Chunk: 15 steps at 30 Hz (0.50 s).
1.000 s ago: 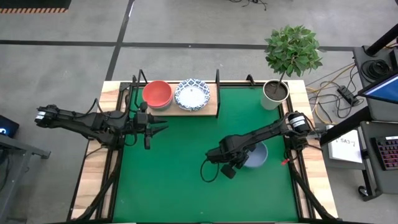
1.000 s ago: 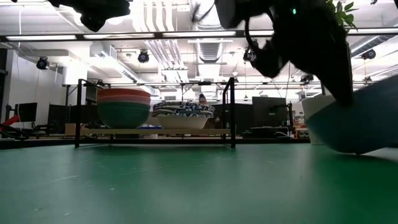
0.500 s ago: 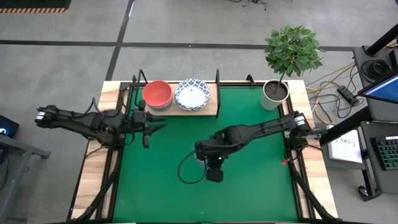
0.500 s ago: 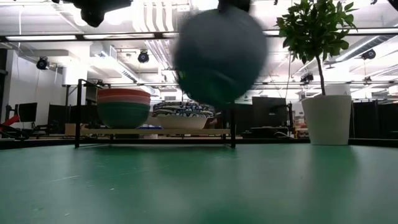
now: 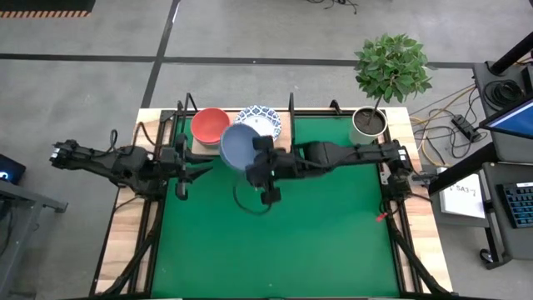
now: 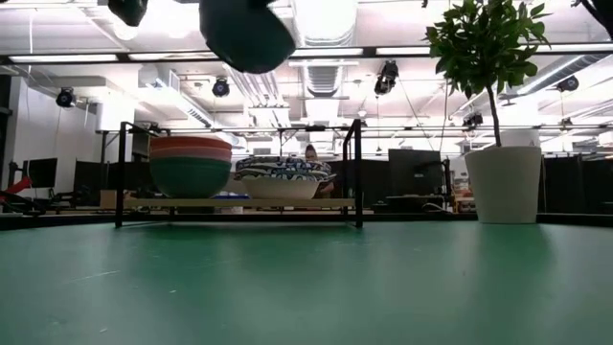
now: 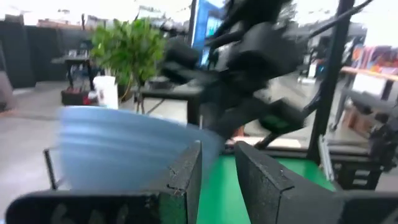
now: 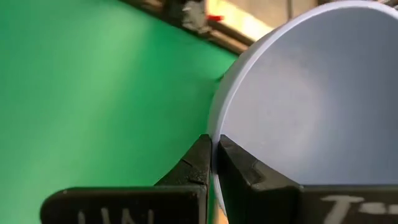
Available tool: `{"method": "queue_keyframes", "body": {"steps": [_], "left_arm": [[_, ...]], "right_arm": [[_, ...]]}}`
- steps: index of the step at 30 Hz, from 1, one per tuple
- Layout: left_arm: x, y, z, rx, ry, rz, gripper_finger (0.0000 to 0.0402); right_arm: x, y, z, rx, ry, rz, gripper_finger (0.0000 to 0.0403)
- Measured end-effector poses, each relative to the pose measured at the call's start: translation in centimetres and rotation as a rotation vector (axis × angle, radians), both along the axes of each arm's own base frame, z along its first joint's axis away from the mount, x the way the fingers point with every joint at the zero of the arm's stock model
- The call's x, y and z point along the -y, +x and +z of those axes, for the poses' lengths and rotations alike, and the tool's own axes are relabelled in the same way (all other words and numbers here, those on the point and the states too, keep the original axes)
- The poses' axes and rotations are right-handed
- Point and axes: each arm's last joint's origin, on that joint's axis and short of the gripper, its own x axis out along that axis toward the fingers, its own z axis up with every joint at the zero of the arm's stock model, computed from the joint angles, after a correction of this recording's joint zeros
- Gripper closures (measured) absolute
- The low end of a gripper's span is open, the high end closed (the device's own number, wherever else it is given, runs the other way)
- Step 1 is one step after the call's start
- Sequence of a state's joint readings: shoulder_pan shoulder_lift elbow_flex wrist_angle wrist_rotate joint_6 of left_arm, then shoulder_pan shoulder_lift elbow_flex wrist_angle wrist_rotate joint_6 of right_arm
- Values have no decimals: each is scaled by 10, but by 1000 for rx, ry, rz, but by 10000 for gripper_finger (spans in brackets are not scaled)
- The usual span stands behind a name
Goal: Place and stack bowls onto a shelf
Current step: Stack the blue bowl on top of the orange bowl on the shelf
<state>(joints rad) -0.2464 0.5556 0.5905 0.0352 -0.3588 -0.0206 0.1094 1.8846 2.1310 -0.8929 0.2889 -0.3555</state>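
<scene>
Grey-blue bowl (image 5: 240, 146) rim clamped in right gripper (image 5: 256, 156) jaws, raised beside shelf (image 5: 281, 147).

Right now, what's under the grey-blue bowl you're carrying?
The right claw holds the grey-blue bowl over the shelf front edge, between the red bowl and patterned bowl. It covers what lies directly beneath.

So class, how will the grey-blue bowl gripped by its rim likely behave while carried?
The round grey-blue bowl looks rigid, keeping its shape in the right gripper. Pinched at one smooth rim edge only, it could probably slip or swing.
</scene>
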Motion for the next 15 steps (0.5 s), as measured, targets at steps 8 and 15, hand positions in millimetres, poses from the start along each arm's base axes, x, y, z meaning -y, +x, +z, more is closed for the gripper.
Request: {"method": "queue_keyframes", "body": {"steps": [8, 15], "left_arm": [[2, -16, 0, 127, 18, -43, 320], [-2, -30, -6, 177, 12, -41, 320]], "right_arm": [[62, 29, -19, 35, -112, -34, 391], [100, 49, -39, 76, -135, -44, 391]]}}
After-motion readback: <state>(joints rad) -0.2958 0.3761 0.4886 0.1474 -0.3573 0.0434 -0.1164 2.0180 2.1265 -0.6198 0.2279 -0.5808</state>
